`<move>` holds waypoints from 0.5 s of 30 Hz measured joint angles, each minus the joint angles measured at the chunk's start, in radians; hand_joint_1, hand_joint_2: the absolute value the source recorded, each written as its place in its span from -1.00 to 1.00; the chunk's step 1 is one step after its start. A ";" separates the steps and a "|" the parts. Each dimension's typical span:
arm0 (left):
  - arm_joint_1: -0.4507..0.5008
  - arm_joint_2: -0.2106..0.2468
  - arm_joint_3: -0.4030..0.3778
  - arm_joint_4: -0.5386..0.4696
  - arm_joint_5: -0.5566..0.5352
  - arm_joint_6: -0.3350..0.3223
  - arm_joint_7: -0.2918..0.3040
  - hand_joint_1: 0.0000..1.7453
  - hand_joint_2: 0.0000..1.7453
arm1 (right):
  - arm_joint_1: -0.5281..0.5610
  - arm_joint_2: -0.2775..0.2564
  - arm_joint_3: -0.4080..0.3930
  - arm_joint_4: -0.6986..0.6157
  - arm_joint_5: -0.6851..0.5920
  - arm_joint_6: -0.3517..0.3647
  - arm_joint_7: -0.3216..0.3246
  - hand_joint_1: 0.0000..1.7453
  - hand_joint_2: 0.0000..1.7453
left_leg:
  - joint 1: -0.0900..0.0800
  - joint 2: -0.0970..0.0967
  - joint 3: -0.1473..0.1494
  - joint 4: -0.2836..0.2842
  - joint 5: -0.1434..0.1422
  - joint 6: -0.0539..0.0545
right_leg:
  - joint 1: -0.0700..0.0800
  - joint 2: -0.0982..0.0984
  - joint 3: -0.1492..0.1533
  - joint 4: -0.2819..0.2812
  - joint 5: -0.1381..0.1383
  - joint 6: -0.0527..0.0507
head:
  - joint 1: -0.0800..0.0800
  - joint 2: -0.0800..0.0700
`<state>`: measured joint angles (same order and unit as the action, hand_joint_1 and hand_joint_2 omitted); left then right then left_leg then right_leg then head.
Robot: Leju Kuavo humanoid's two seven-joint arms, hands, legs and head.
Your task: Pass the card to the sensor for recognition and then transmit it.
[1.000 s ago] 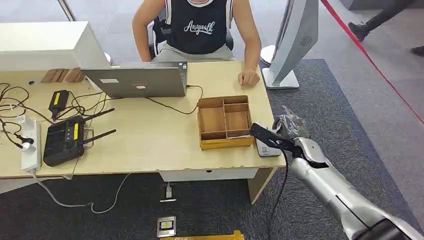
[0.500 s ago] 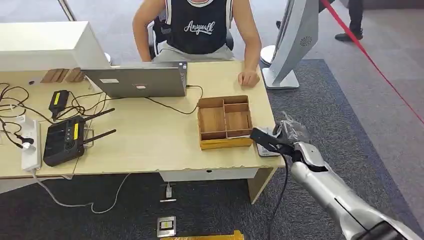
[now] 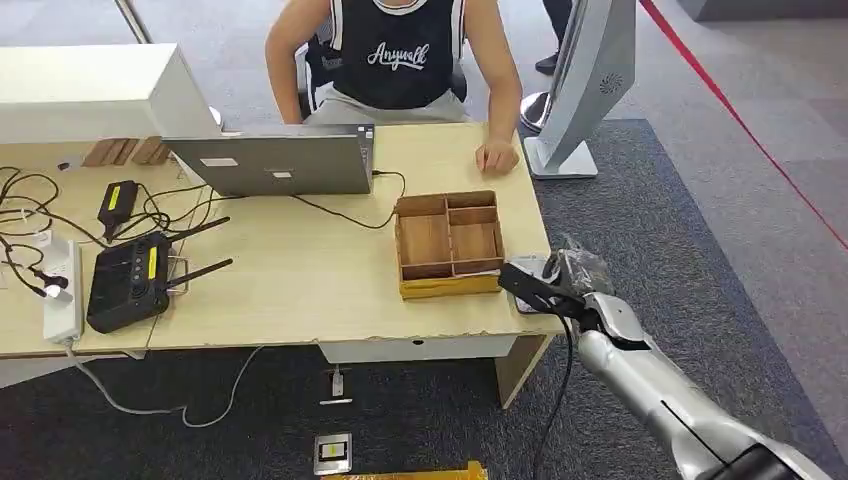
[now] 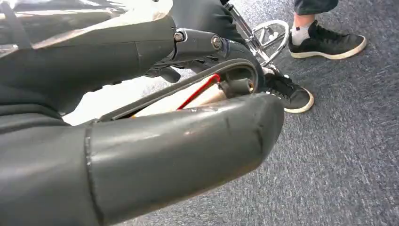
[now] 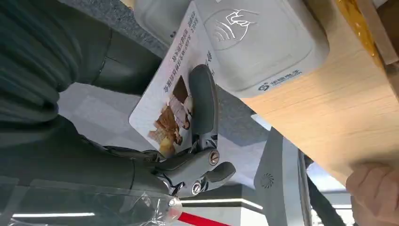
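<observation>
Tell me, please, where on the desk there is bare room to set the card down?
Bare wood lies between the router and the wooden tray, in front of the laptop. The desk's left end is crowded with cables.

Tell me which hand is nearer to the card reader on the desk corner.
Right. The right hand holds the card right beside the white card reader at the desk's corner. The left hand hangs low over the carpet, away from the desk.

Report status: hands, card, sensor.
Right hand holds the card, its edge over the white sensor at the table corner. Left hand hangs over carpet, state unclear. Nothing blocks the sensor.
</observation>
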<state>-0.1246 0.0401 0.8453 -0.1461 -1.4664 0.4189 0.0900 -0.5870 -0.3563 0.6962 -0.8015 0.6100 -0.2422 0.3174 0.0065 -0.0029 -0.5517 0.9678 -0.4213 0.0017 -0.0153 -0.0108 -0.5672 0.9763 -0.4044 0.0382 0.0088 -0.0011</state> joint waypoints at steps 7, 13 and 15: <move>0.000 0.000 0.000 0.000 0.000 0.000 0.000 -1.00 -1.00 | 0.000 0.006 0.000 0.011 0.000 0.000 0.000 1.00 1.00 | 0.000 0.000 0.001 0.000 0.000 0.000 | 0.000 0.000 0.000 0.000 0.000 0.000 | 0.000 0.000; 0.000 0.000 0.000 0.000 0.000 0.000 0.000 -1.00 -1.00 | -0.001 0.013 0.002 0.027 0.000 0.000 0.000 1.00 1.00 | 0.000 0.000 0.001 0.000 0.000 0.000 | 0.000 0.000 0.001 0.000 0.000 0.000 | 0.000 0.000; 0.000 0.000 0.000 0.000 0.000 0.000 0.000 -1.00 -1.00 | -0.001 0.013 0.002 0.030 -0.001 0.000 0.000 1.00 1.00 | 0.000 0.000 0.001 0.000 0.000 0.000 | 0.000 0.000 0.001 0.000 0.000 0.000 | 0.000 0.000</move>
<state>-0.1245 0.0401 0.8457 -0.1461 -1.4668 0.4189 0.0900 -0.5876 -0.3433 0.6981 -0.7717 0.6088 -0.2422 0.3174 0.0065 -0.0029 -0.5507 0.9678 -0.4212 0.0016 -0.0152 -0.0108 -0.5662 0.9763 -0.4044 0.0381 0.0088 -0.0011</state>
